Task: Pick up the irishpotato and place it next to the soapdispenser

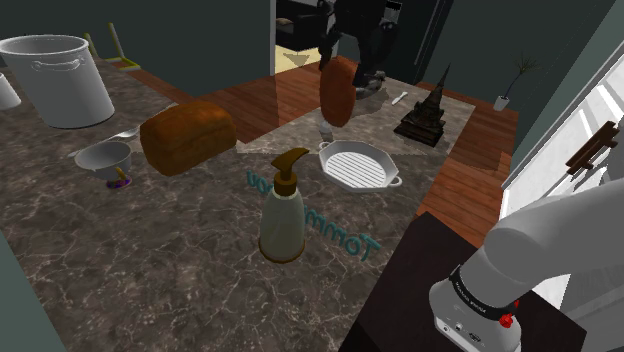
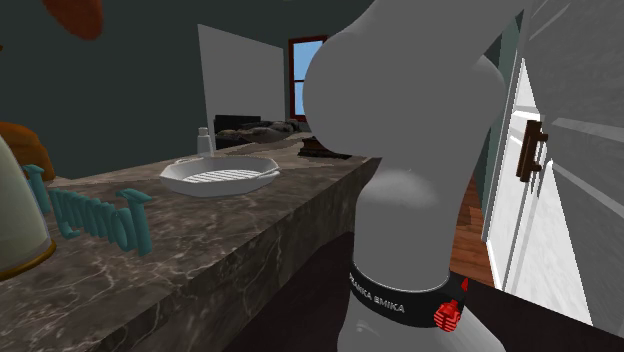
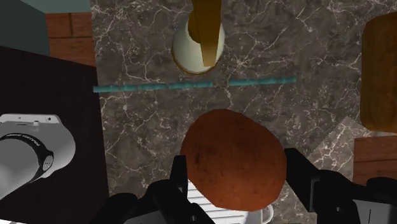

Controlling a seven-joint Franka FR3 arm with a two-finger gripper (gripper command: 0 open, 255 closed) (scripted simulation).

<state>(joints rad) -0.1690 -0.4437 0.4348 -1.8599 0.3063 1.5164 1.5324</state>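
The potato (image 1: 338,92), reddish-brown and oval, hangs high above the marble counter with my black gripper (image 1: 348,62) shut on it. In the wrist view it sits clasped between the two fingers (image 3: 177,186) of the gripper (image 3: 238,181). The soap dispenser (image 1: 283,212), a cream bottle with a brown pump, stands upright on the counter nearer the stand, beside the teal letters (image 1: 330,225). From the hand the soap dispenser (image 3: 198,39) appears from above, beyond the potato (image 3: 232,153). The potato (image 2: 75,15) also shows at the second exterior view's top left.
A white ribbed pan (image 1: 358,165) lies under the held potato. A bread loaf (image 1: 187,135), a small bowl (image 1: 103,157) and a large white pot (image 1: 57,78) stand toward the shoulder view's left. A dark tower figurine (image 1: 425,112) stands at the counter's far corner. The dark stand (image 1: 400,290) borders the counter.
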